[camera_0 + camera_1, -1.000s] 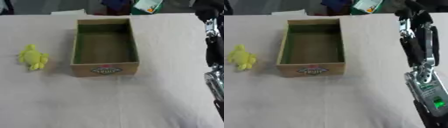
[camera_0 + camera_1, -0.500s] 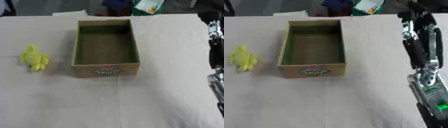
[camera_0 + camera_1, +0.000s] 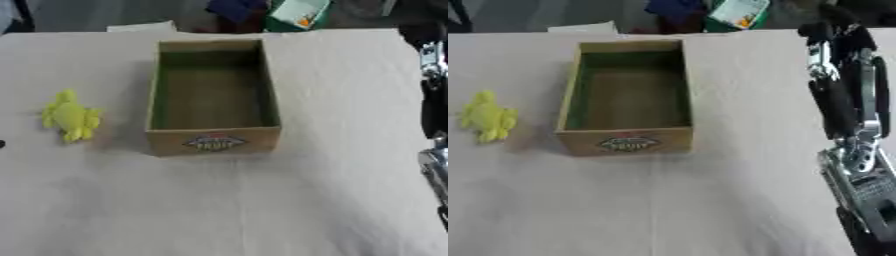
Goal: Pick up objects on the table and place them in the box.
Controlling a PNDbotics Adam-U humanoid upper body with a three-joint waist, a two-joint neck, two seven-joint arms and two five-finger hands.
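I see the box (image 3: 213, 97) mid-table, open top, nothing visible inside. Yellow soft toy (image 3: 71, 117) lies on the cloth at 9 o'clock of the box, near it but not touching. Right hand (image 3: 843, 75) is up at 3 o'clock of the box, over the table (image 3: 227, 205); fingers probably straight, holding nothing. Left hand is barely visible, just a dark fingertip at the left edge
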